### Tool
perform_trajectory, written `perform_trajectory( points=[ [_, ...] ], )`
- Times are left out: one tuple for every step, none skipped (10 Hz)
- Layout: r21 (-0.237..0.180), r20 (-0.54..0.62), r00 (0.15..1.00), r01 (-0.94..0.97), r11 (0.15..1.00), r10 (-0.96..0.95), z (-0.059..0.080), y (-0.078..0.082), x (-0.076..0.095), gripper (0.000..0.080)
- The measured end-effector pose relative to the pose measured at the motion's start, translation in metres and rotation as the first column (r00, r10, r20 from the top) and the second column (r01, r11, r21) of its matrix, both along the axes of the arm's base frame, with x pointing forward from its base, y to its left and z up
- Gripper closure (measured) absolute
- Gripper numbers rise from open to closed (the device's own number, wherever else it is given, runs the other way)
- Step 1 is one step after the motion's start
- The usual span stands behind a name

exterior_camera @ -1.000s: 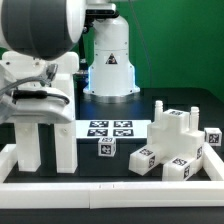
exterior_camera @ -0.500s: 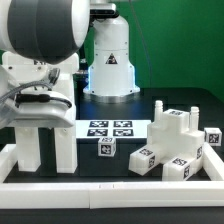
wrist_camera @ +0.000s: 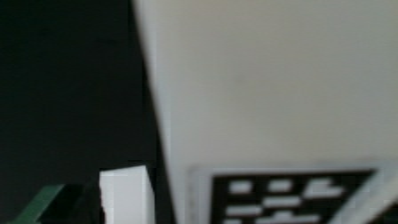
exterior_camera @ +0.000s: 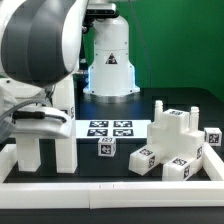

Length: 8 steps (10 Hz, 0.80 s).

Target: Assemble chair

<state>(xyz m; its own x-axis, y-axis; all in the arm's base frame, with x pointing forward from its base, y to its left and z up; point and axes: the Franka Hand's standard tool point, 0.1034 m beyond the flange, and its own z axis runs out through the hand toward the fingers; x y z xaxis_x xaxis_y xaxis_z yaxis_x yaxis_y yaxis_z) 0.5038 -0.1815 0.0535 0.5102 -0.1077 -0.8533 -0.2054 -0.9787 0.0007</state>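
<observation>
A low white border rail fences the black tabletop like a shallow tray, and nearly every loose part lies inside it. Toward the exterior view's right, white blocky plastic chair pieces huddle together. A stepped white block stands tallest, with a short white tagged bar just in front of it. A second tagged white bar lies near the front rail, and another tagged white piece sits at the far right.

A small white tagged cube stands alone near the middle. It is just in front of the marker board, which lies flat before the robot's white conical base. At the exterior view's left, two white upright posts stand side by side close to the rail's corner. I cannot tell whether they are joined.

The arm's bulky white-and-black upper link fills the exterior view's upper left, bent over toward the camera. The gripper points more sideways than down, right above the posts. Its fingers are spread wide, and the pictures do not show whether they touch the posts.

In the wrist view, a broad flat white face with a black-and-white tag at one edge fills most of the picture, very close and blurred. A narrow white sliver beside it is too unclear to identify.
</observation>
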Motion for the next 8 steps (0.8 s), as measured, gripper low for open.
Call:
perform_trajectory(
  points=[
    [-0.005, -0.028, 1.0, 0.009, 1.0, -0.009, -0.003, 0.001, -0.005, 0.0151],
    [-0.002, -0.026, 1.0, 0.007, 1.0, -0.007, -0.003, 0.001, -0.005, 0.0174],
    [-0.002, -0.027, 1.0, 0.007, 1.0, -0.007, -0.003, 0.001, -0.005, 0.0174],
    [-0.002, -0.028, 1.0, 0.008, 1.0, -0.008, -0.003, 0.001, -0.005, 0.0349],
    [-0.001, -0.029, 1.0, 0.008, 1.0, -0.008, -0.003, 0.001, -0.006, 0.0522],
    [-0.001, -0.029, 1.0, 0.007, 1.0, -0.007, -0.002, 0.001, -0.005, 0.0518],
    [-0.004, -0.022, 1.0, 0.004, 1.0, -0.004, 0.0, 0.002, -0.003, 0.0518],
    [-0.007, 0.016, 1.0, -0.012, 1.0, 0.012, 0.019, 0.007, 0.009, 0.0518]
  ],
)
